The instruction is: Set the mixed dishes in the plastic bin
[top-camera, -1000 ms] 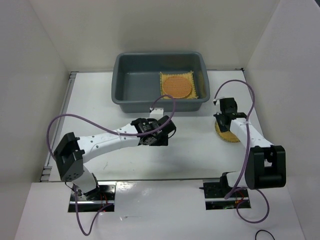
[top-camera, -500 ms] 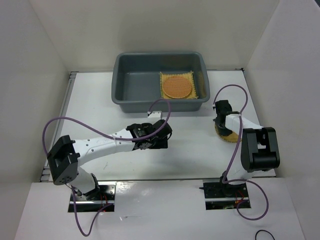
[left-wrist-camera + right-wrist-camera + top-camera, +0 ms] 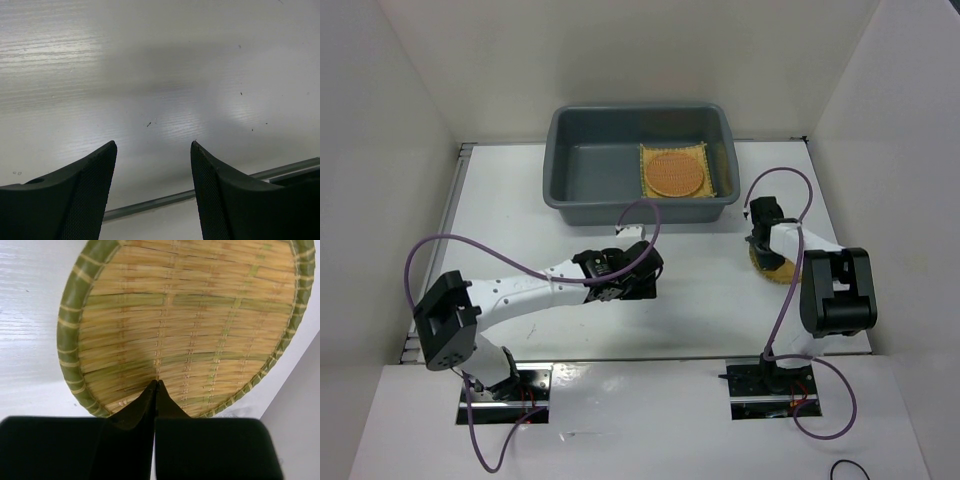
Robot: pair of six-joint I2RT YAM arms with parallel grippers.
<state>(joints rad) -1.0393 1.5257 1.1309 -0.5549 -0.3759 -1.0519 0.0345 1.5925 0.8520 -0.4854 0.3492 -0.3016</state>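
Observation:
The dark grey plastic bin (image 3: 560, 150) stands at the back of the table. Inside it, at the right, the square yellow mat (image 3: 701, 188) lies flat with the orange-brown disc (image 3: 673, 173) on top. The paler yellow disc (image 3: 777, 270) lies on the table at the right; the right wrist view shows its woven face and green rim (image 3: 190, 315). My right gripper (image 3: 761, 236) is shut, tips together just over the disc's near part (image 3: 156, 383), holding nothing. My left gripper (image 3: 642, 284) is open and empty over bare table (image 3: 154, 145).
White walls close in the table on the left, back and right. The table's metal front edge strip (image 3: 165, 200) runs just below the left fingers. Purple cables loop above both arms.
My left arm has drawn back a little toward the near edge. My right arm has folded in over the paler disc, with its gripper staying at the disc's far left side.

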